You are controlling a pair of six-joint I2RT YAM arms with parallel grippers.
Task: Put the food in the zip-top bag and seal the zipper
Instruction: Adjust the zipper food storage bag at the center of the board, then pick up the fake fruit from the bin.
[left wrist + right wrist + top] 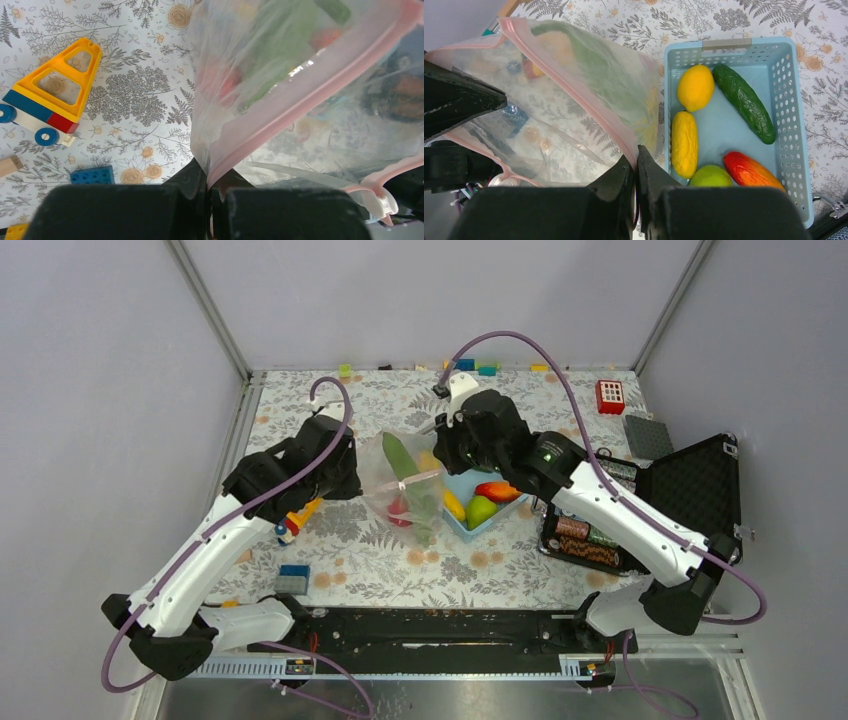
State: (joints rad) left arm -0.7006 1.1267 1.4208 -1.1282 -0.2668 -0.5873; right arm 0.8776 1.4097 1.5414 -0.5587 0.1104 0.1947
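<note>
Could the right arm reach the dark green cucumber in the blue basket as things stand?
Probably not yet: the right gripper is shut on the zip-top bag, though the cucumber lies uncovered.

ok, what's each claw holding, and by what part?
Left claw and right claw both pinch the large clear crinkly plastic bag by its pale pink zipper strip.
</note>
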